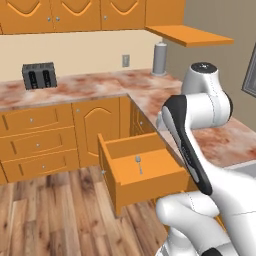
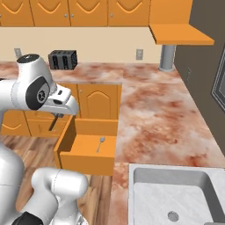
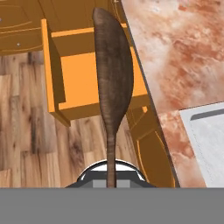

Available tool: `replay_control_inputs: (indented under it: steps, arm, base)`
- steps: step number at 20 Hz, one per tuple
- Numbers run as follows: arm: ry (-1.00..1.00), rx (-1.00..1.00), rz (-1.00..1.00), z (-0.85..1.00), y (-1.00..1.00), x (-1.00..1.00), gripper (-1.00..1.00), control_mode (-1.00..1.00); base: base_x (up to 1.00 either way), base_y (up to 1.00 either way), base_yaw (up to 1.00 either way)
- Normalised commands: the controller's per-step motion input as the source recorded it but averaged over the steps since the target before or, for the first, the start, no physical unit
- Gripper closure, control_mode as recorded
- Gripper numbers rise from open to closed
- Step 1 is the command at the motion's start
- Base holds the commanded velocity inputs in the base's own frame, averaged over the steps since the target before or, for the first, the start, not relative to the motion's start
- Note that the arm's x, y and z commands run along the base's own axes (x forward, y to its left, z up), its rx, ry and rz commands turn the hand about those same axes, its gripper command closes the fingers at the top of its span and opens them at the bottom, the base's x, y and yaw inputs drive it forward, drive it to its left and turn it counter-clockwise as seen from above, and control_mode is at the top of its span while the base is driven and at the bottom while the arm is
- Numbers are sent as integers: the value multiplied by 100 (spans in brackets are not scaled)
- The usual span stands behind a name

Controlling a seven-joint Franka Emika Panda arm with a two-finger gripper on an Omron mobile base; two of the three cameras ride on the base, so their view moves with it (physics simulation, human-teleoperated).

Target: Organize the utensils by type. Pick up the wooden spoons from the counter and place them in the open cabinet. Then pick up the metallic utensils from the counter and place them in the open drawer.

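Hand (image 2: 53, 119) clamped shut on dark spoon (image 3: 113, 78) by handle end, bowl hanging out over open drawer (image 1: 150, 172) beside worktop (image 2: 162, 110), still to be placed in the open cabinet.

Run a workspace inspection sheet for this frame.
Surface: counter, no utensils seen on it.
Job's things: wooden spoon in the grip; metal spoon lying in the open drawer; cabinet shelf bare where visible.
Clutter: toaster, grey cylinder.
Grippers: gripper shut on the wooden spoon, beside the drawer.
Cables: nothing seen.
Surroundings: sink, wall outlet, wood floor.
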Motion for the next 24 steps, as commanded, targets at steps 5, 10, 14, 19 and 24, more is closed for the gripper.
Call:
replay_control_inputs:
  steps: [5, 10, 14, 19, 24]
  arm:
    - [11, -2, 2, -48, 3, 33, 100, -100]
    - [23, 0, 18, -76, 10, 67, 100, -100]
    - [20, 0, 20, -74, 0, 73, 100, -100]
    - [29, 0, 20, -64, 0, 92, 100, -100]
    - [14, 0, 9, -52, 15, 77, 100, -100]
  base:
    - [6, 0, 0]
    - [0, 0, 0]
    - [0, 0, 0]
    - [0, 0, 0]
    - [0, 0, 0]
